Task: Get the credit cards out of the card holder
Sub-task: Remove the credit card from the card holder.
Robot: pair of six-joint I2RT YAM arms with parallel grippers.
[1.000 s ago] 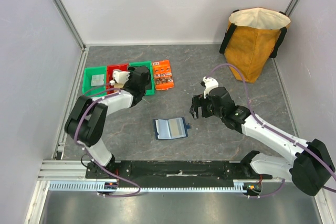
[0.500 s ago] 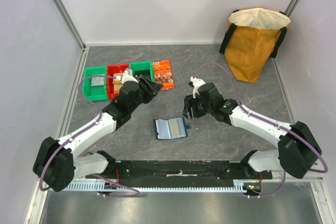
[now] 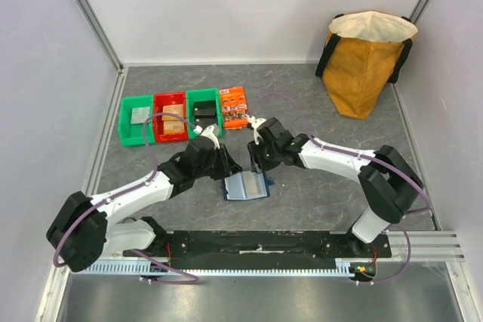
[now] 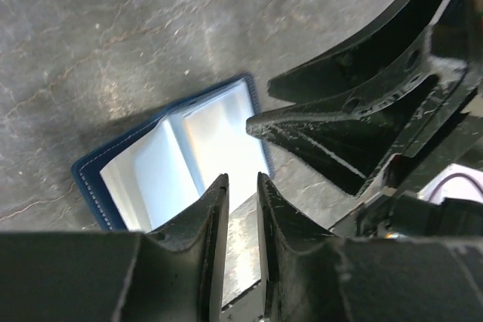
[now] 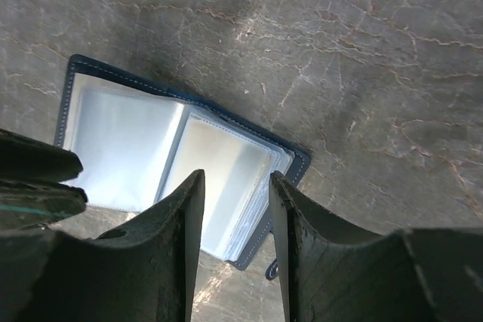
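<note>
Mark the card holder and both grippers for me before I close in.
card holder (image 5: pixel 121 141), right wrist view, on the clear sleeve at picture left.
left gripper (image 4: pixel 241 180), left wrist view, midway between its fingertips.
right gripper (image 5: pixel 235 177), right wrist view, midway between its fingertips.

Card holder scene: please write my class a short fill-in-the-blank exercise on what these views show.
1. The card holder lies ____, sleeves facing up.
2. The middle bin of three is ____.
3. The end bin beside the orange packet is ____.
4. The bag stands in the far ____ corner.

Missing words: open, red, green, right.
</note>
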